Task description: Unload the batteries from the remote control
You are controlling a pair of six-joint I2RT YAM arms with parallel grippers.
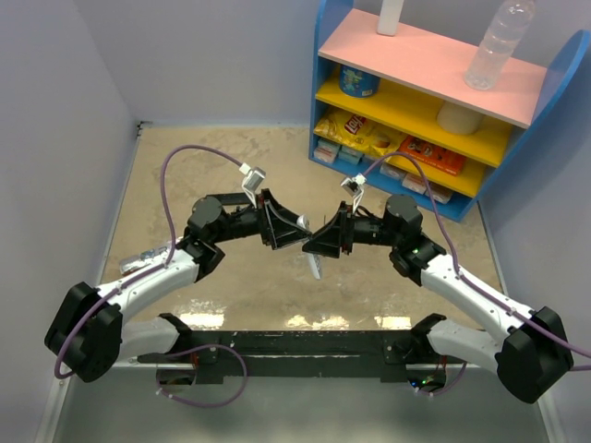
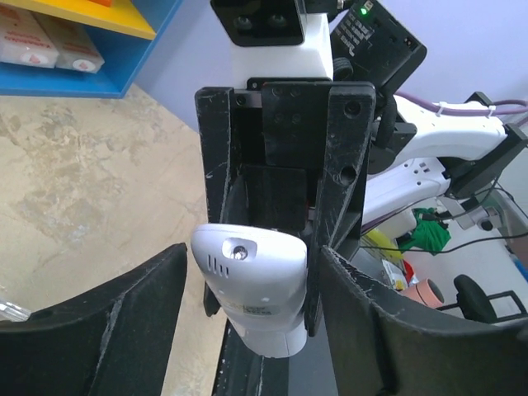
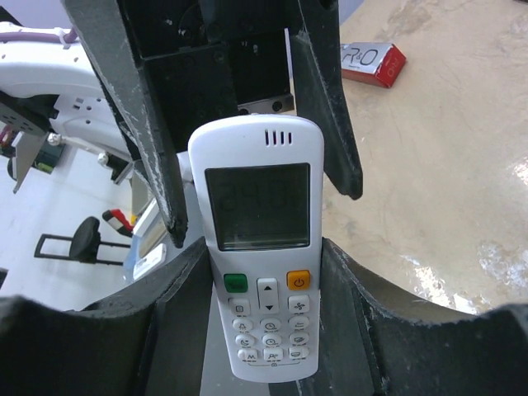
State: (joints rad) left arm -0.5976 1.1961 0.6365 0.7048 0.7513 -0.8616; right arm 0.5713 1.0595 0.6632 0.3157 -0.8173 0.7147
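Remote (image 3: 260,198) clamped inside right claw (image 3: 262,252)

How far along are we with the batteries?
Done: the remote control is held in mid-air, gripped by the right end effector. In hand: the left end effector brackets its top end. Left: no batteries are out; the cover isn't visible.

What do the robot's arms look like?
The left arm and right arm are white with chunky black joints. A thin purple cable loops along each. The left gripper and right gripper are black with scuffed, wedge-shaped fingers. A green light glows on the right arm.
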